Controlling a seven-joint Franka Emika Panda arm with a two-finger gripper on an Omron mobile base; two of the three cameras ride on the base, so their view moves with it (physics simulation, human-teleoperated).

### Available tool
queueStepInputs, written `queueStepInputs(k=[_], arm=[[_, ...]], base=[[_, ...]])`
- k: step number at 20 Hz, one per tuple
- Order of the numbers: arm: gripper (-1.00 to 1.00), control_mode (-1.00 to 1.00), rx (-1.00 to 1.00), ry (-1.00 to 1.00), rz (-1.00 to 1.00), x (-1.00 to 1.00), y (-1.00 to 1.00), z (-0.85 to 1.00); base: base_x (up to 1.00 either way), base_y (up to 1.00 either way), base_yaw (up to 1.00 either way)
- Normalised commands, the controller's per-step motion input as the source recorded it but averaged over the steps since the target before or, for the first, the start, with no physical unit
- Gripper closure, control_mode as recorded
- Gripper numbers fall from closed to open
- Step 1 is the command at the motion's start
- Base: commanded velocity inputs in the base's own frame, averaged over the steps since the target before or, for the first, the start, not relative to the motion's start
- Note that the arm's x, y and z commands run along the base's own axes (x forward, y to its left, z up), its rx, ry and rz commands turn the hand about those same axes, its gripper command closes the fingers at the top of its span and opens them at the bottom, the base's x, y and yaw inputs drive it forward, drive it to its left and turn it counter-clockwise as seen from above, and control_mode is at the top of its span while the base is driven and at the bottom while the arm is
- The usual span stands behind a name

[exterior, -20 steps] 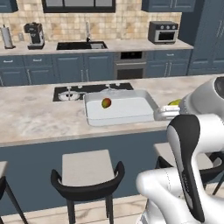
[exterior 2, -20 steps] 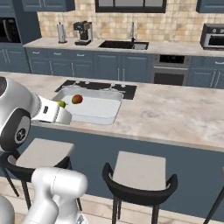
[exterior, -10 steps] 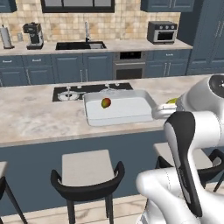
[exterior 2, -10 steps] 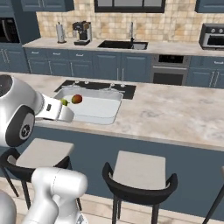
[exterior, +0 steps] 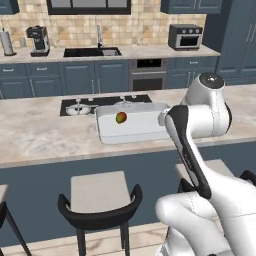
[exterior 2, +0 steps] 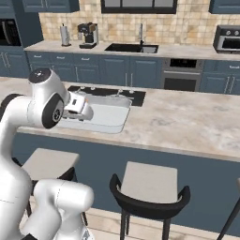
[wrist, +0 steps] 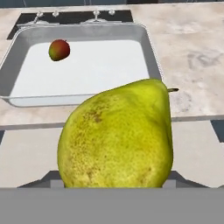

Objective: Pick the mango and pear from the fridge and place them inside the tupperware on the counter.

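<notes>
in the hand view the mango (wrist: pixel 59 50) lies at about ten o'clock, inside the tupperware (wrist: pixel 146 46), near its far left corner, so that half of the job looks done. in the middle, close to the camera, the pear (wrist: pixel 117 140) sits between the fingers, which are closed on it; the fingertips themselves are hidden behind the fruit. the pear's long axis runs roughly from seven o'clock up to one o'clock, with its small stem poking out at about two. the relation that counts: the open white floor of the tupperware lies at about twelve o'clock from the held pear, beyond the container's near rim, with a strip of counter (wrist: pixel 192 52) between. so the pear probably has to go forward over that rim before it is let go. from the left base view the tupperware (exterior: pixel 107 131) rests on the counter (exterior: pixel 35 137) with the mango (exterior: pixel 120 117) in it, and the arm reaches in from about four o'clock, its forearm slanting upward and the hand close to the container's right end.
</notes>
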Motion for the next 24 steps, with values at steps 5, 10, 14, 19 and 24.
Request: queueStepInputs(k=[5, 10, 14, 19, 24], arm=[[1.00, -1.00, 0.00, 0.27, 0.00, 1.00, 0.00, -0.23], [1.00, -1.00, 0.00, 0.24, 0.00, 0.94, 0.03, -0.36], [1.00, -1.00, 0.00, 0.21, 0.00, 0.88, 0.16, -0.51], [1.00, -1.00, 0.00, 0.20, 0.00, 0.80, 0.12, -0.45], [1.00, -1.00, 0.00, 0.12, 0.00, 0.78, 0.12, -0.39]], base=[[0.00, 0.00, 0.00], [0.00, 0.00, 0.00], [0.00, 0.00, 0.00], [0.00, 0.00, 0.00], [0.00, 0.00, 0.00]])
